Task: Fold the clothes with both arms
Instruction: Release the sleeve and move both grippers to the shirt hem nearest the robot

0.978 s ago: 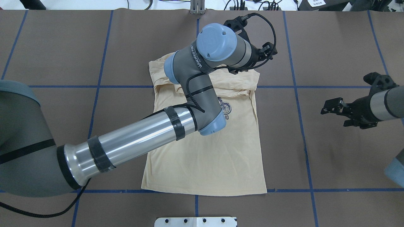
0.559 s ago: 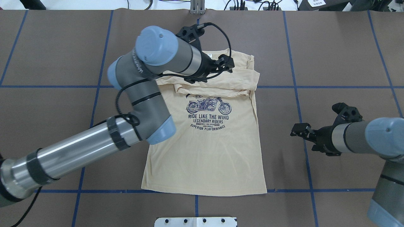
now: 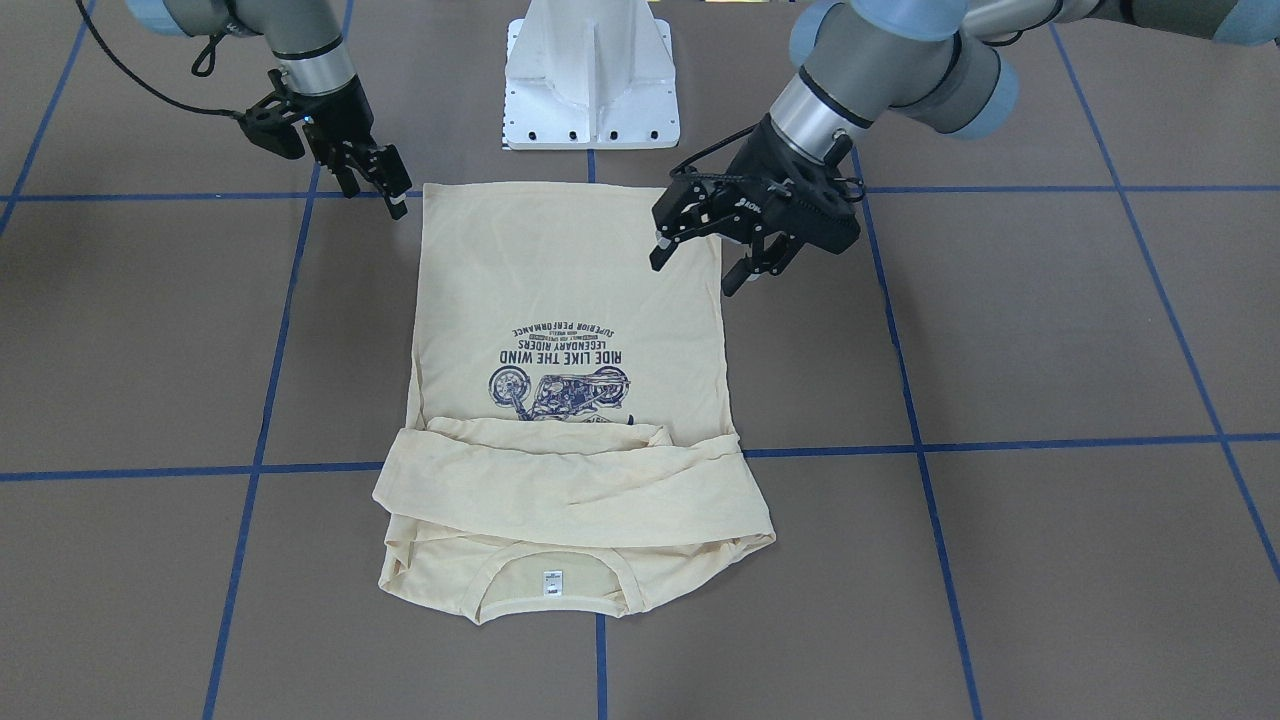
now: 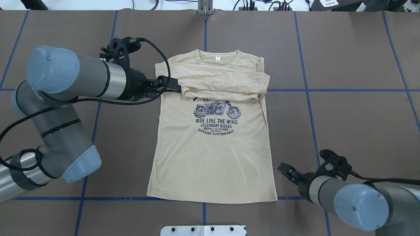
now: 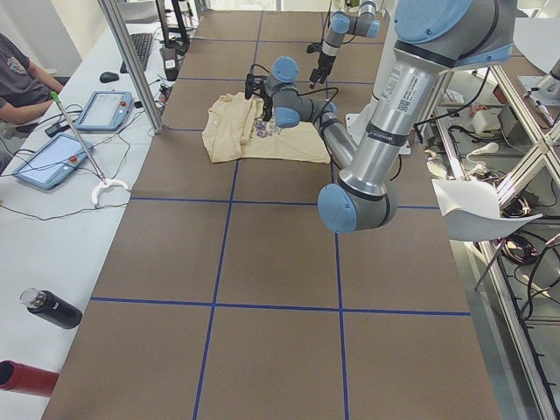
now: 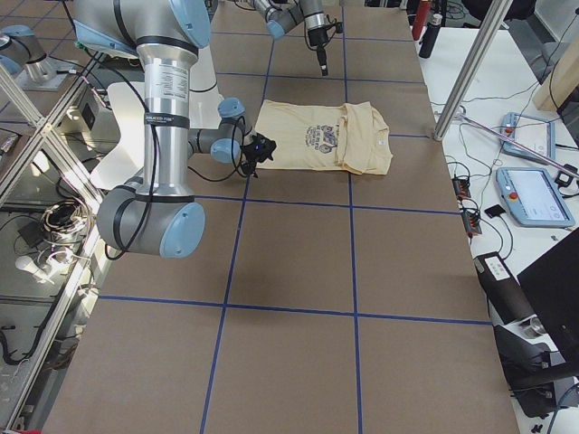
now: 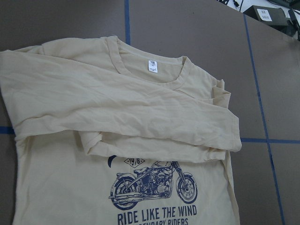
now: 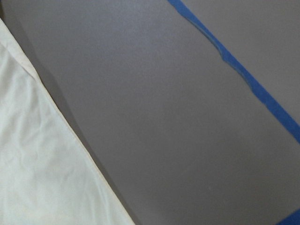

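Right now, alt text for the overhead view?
A cream long-sleeved T-shirt lies print-up on the brown table, sleeves folded across its chest. The left gripper hangs open above its left edge; the right gripper is beside the right hem corner.

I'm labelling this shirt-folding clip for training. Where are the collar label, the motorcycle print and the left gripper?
collar label (image 4: pixel 217 58), overhead view, middle of the white tag.
motorcycle print (image 4: pixel 216 110), overhead view, on the bike's body.
left gripper (image 3: pixel 693 276), front-facing view, midway between its open fingertips.
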Tool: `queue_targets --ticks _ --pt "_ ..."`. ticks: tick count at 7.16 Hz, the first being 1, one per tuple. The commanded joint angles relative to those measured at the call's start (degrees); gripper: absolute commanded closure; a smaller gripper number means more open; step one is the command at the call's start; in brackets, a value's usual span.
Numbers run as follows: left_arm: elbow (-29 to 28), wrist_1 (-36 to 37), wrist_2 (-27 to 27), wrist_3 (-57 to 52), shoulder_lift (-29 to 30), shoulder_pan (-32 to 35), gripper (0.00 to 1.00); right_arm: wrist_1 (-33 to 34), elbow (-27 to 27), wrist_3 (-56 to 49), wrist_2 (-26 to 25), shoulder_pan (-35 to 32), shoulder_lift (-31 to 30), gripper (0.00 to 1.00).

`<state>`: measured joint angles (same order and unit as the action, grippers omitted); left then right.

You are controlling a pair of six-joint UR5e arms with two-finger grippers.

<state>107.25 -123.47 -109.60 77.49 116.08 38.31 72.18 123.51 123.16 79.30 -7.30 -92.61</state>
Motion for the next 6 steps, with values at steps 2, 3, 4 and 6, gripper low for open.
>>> queue_targets --ticks 2,3,4,6 --pt "3.04 1.21 -0.18 0.82 -4.01 1.32 0.05 7.45 0.24 10.33 -3.45 4.05 6.55 0.02" --pt "3.4 1.13 -0.09 2.56 -5.24 1.32 0.05 9.54 -1.51 12.09 -3.53 4.22 7.7 0.02" --pt "4.88 1.21 -0.09 4.05 -5.51 1.41 0.05 10.0 -3.44 12.98 -3.27 4.14 8.76 0.03" --pt "5.51 1.21 0.17 4.16 -6.04 1.41 0.05 10.0 -3.89 13.07 -2.66 4.31 8.68 0.06"
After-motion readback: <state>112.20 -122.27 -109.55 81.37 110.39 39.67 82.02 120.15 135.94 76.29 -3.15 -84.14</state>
